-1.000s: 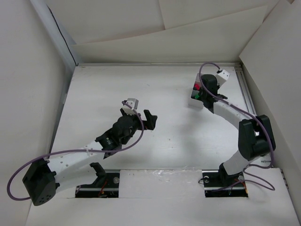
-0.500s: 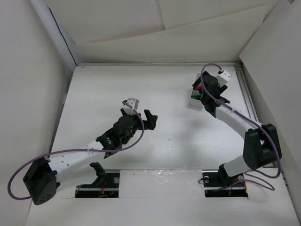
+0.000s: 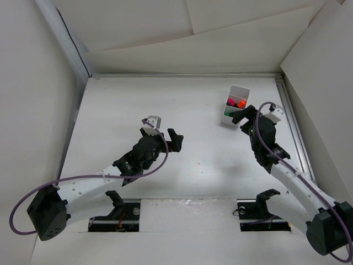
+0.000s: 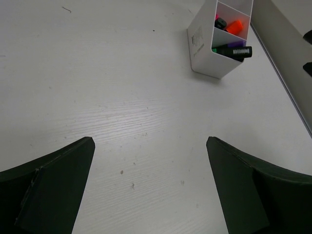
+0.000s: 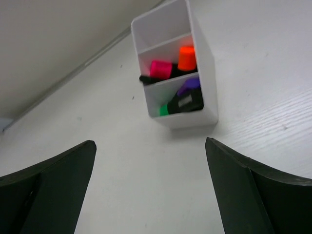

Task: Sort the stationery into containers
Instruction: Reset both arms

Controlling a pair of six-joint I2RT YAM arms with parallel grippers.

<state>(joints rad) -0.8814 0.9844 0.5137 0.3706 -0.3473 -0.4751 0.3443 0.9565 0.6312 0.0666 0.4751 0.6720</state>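
The white three-compartment container (image 3: 236,91) stands at the back right of the table. In the right wrist view its middle compartment holds a pink-capped marker (image 5: 160,69) and an orange-capped marker (image 5: 186,57). The nearest compartment holds two black markers, one green-capped and one purple-capped (image 5: 183,101), and the far one looks empty. My right gripper (image 3: 242,121) is open with nothing in it, just in front of the container (image 5: 207,68). My left gripper (image 3: 175,139) is open over bare table at the middle, well left of the container (image 4: 202,48). No loose stationery shows on the table.
A metal rail (image 3: 287,121) runs along the table's right edge close behind the container. Cardboard walls (image 3: 193,44) enclose the back and both sides. The arm bases (image 3: 127,212) sit at the near edge.
My right gripper opened and drew back from above the container toward the near side, uncovering it. The left arm has not moved.
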